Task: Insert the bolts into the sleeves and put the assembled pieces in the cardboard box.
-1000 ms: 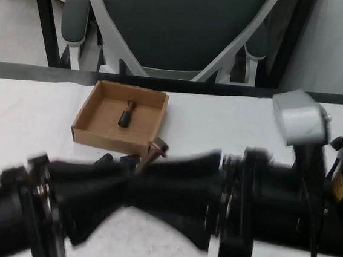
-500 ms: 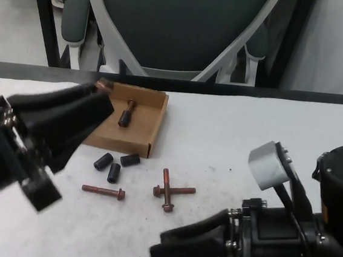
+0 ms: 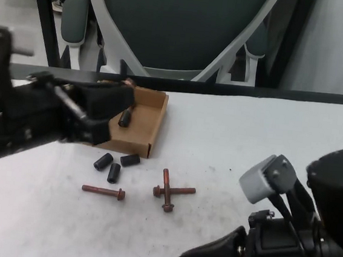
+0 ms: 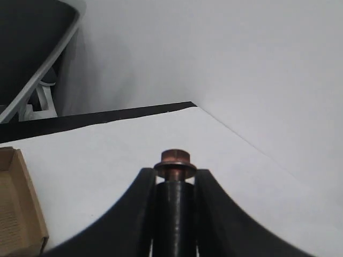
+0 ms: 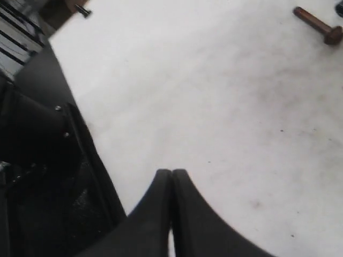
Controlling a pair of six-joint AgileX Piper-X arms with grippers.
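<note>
Gripping a black sleeve (image 4: 174, 214) with a copper bolt (image 4: 175, 162) run through it, flanged head standing a little off the sleeve's end: left gripper (image 4: 174, 176), fingers pressed to the sleeve on both sides. In the high view, set at the left, tip over the left part of the box (image 3: 150, 123). Brown cardboard, open-topped, toward the far side of the white bench (image 3: 268, 132); one corner also visible in the left wrist view. Inside the box, one assembled piece (image 3: 124, 119), dark with a copper head, lying flat. Just in front of the box, three loose sleeves (image 3: 114, 172) close together. Nearer still, a single bolt (image 3: 103, 190) lying alone, and beside it two crossed bolts (image 3: 174, 191), touching. Pressed together with nothing between them: fingers of the right gripper (image 5: 171, 174), low over bare bench at the near right, well apart from the box. On that arm, a grey block (image 3: 264, 177); any print on it too small to tell. Beyond the bench, a dark chair (image 3: 175, 25) with a pale frame.
</note>
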